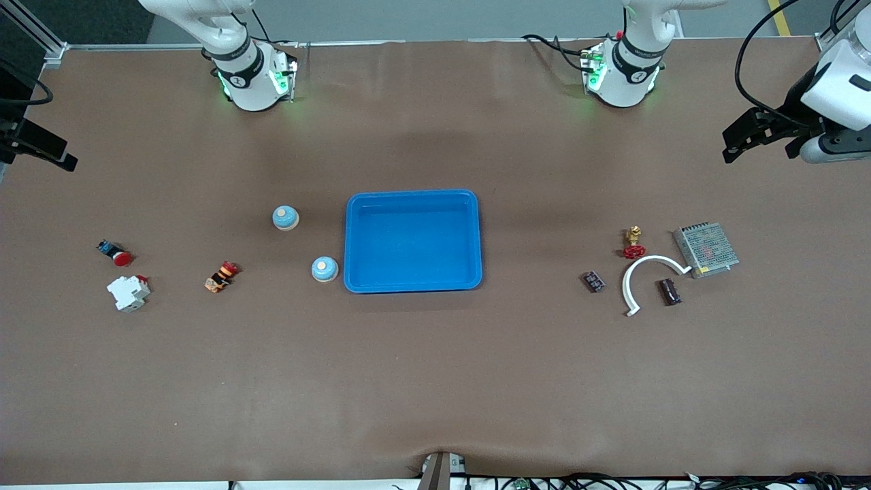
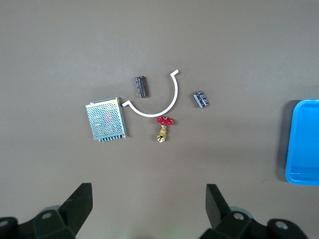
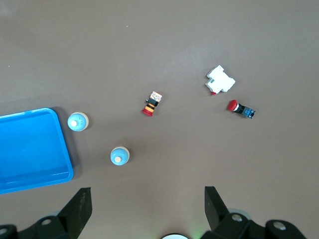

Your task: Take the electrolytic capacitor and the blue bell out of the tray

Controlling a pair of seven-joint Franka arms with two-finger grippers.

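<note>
2 blue bells (image 1: 286,218) upright, dark capacitor (image 1: 670,291) lying

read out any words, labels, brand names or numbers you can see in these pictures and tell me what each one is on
None can be read.
Dark band on the right arm's base: pale marks, too small to read.
Dark band on the left arm's base: the same.
Capacitor near the white curved piece: no legible print.
Second capacitor: pale marks, blurred.
Orange and black part: white label, unreadable.

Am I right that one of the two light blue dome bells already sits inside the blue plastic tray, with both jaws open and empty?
Not quite. The front view shows both light blue dome bells on the table beside the blue plastic tray, toward the right arm's end. The tray holds nothing. Both arms' jaws are open and empty.
</note>
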